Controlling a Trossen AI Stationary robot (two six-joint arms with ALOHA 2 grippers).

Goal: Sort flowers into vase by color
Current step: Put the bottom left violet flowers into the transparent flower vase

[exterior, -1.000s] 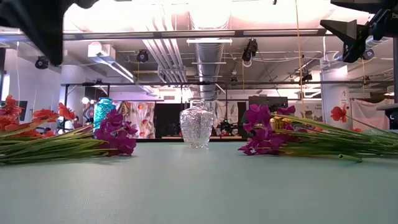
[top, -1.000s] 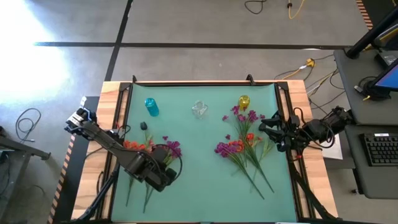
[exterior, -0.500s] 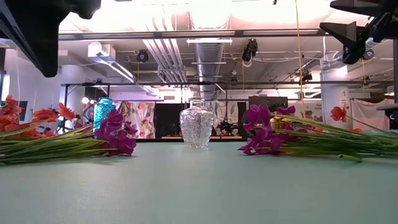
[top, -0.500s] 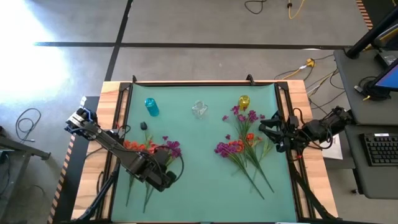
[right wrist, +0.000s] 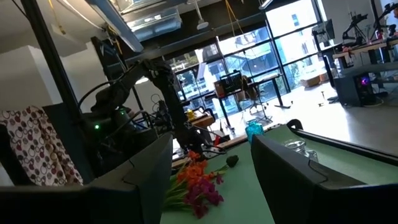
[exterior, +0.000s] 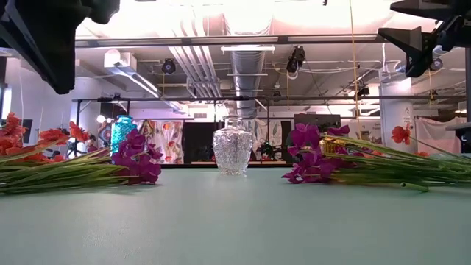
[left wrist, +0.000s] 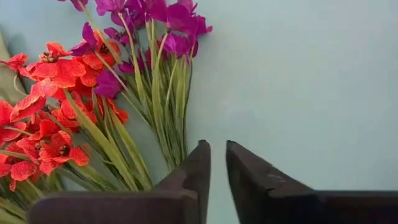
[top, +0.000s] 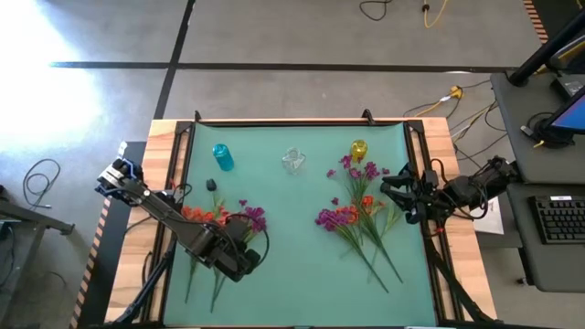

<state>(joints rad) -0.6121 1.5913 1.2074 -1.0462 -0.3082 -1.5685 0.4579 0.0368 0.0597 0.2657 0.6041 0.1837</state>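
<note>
The left claw (top: 239, 260) hangs over the left half of the worktop (top: 292, 274), just beside the left bunch of flowers (top: 219, 217). In the left wrist view its fingers (left wrist: 198, 168) are nearly pressed together, with only a thin gap between them and nothing in it. The green stems (left wrist: 163, 118) of that bunch run just beside the fingertips; whether they touch cannot be told. The purple blooms (left wrist: 165, 18) and orange-red blooms (left wrist: 50, 106) lie beyond the claw.

The right claw (top: 395, 194) waits at the right edge of the worktop, held above it, half open and empty. The second bunch (top: 356, 210) lies just beside it, toward the middle, its stems fanning toward the near edge.

Along the far side stand a blue vase (top: 222, 157), a clear vase (top: 292, 161) and a yellow vase (top: 358, 149), all upright. A small dark bud (top: 212, 185) lies near the blue vase, its stem running into the left bunch.
</note>
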